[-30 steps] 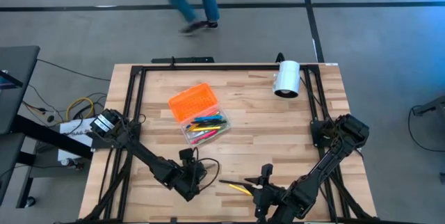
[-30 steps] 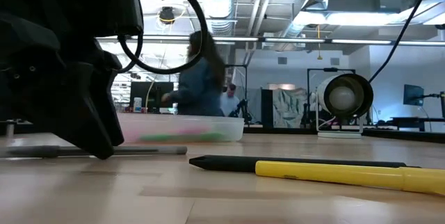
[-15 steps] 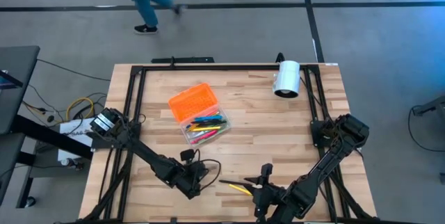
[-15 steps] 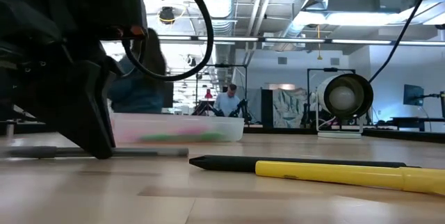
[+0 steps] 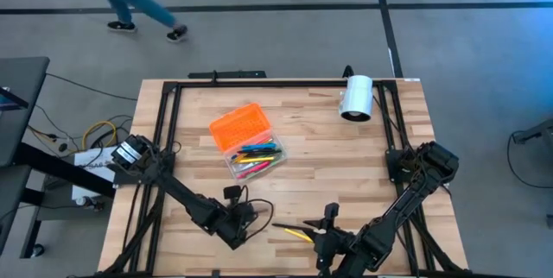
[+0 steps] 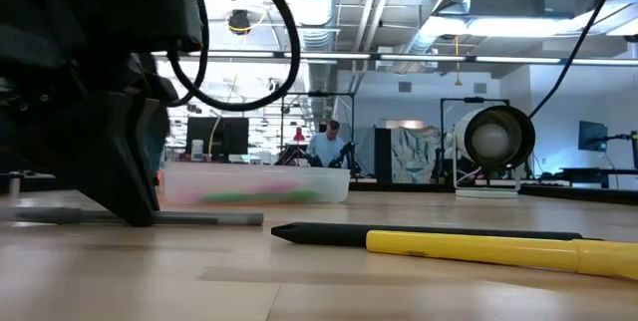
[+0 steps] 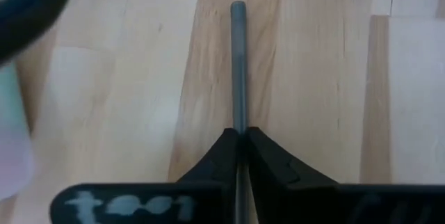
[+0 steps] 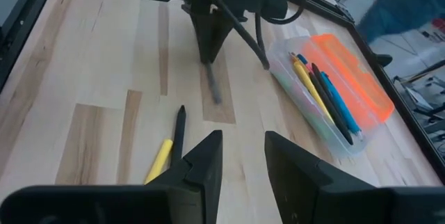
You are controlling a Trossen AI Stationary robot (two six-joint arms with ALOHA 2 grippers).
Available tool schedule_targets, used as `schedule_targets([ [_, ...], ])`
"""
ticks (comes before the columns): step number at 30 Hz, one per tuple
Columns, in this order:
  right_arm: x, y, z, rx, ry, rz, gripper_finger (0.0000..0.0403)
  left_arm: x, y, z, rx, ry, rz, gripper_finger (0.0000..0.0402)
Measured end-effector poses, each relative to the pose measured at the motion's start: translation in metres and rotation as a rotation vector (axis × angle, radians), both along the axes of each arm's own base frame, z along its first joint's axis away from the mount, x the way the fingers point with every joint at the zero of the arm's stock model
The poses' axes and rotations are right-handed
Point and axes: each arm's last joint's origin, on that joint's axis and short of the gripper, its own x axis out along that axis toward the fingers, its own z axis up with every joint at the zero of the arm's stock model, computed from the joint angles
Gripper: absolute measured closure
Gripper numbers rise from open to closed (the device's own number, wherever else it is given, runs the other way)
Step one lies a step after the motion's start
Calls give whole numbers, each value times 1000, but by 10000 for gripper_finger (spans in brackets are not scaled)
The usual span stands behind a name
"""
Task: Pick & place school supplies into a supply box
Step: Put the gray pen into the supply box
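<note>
My left gripper (image 5: 244, 224) is sitting near the table's (image 5: 328, 153) near edge. The pens are lying right of it, and the supply box (image 5: 248, 141) is resting farther back.

Box lid (image 5: 239, 125): bright orange, ribbed
Box base (image 8: 313, 122): clear
Held pen (image 7: 238, 64): grey
Loose pens (image 6: 469, 244): one yellow, one black
Table (image 5: 328, 157): pale wood
Cylinder (image 5: 355, 97): white

Centre table (image 5: 328, 161): bare wood, free passage.
Left-centre: supply box (image 5: 246, 140) blocks.
Far corner: white cylinder (image 5: 355, 97) stands.
</note>
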Motion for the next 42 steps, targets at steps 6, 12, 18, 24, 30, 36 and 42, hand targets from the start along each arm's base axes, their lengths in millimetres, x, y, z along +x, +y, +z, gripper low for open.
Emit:
schedule_targets([
  [6, 0, 0, 0, 0, 0, 1, 301, -7, -8, -1, 89, -36, -40, 396],
  [12, 0, 0, 0, 0, 0, 0, 301, -17, -18, -1, 164, -70, -93, 397],
  [18, 0, 0, 0, 1, -1, 0, 301, -25, -26, 1, 247, -122, -109, 397],
  [24, 0, 0, 0, 2, -2, 0, 301, -29, -30, 3, 310, -171, -120, 398],
  [30, 0, 0, 0, 2, -2, 0, 301, -28, -28, 4, 367, -206, -109, 399],
  [36, 0, 0, 0, 2, -2, -1, 301, -24, -24, 6, 438, -239, -97, 399],
  [42, 0, 0, 0, 2, -2, -1, 301, -15, -11, 8, 523, -243, -69, 399],
])
